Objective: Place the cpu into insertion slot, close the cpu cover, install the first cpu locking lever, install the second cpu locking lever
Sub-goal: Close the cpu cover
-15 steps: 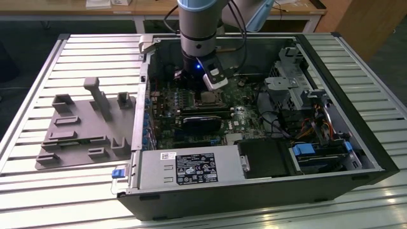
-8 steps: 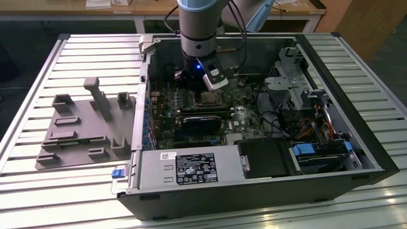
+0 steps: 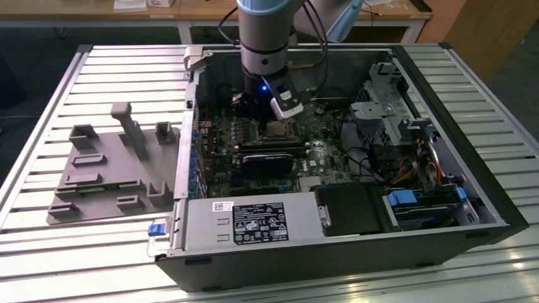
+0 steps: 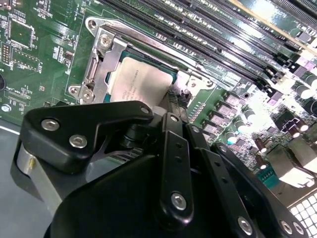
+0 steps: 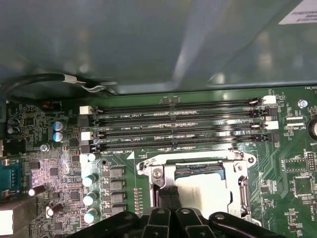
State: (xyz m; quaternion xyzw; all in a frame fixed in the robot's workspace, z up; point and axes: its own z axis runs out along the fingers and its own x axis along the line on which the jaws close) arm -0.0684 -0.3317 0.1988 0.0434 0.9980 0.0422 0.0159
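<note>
- The cpu (image 5: 205,196) lay flat in the insertion slot (image 5: 198,170), its pale metal top facing up and square to the socket's sides.
- The cpu cover (image 5: 242,191) looked lowered around the chip as a silver frame, with the chip's top showing through its window. I could not tell whether it was latched.
- A slim metal lever rod (image 4: 158,43) ran along one side of the socket. Whether it was hooked down could not be made out.
- The claw (image 5: 171,192) hung low over the board at one edge of the socket, its fingers drawn together. It appeared clenched, with nothing visible between them, and the tips were just beside the chip's edge.
- In the exterior view the arm reached straight down into the open computer case (image 3: 337,259), which lay on its side on the ribbed bench (image 3: 101,76). A grey fixture plate (image 3: 101,183) sat well apart, toward the exterior view's left.
- Long black memory slots (image 5: 173,119) ran beside the socket.
- By my judgement the chip would be light, stiff and smooth-topped, and fragile where it meets the socket contacts, so it is best held by opposite edges.
- The cover looked like thin, springy sheet metal, best pressed at its free edge, away from the hinge.
</note>
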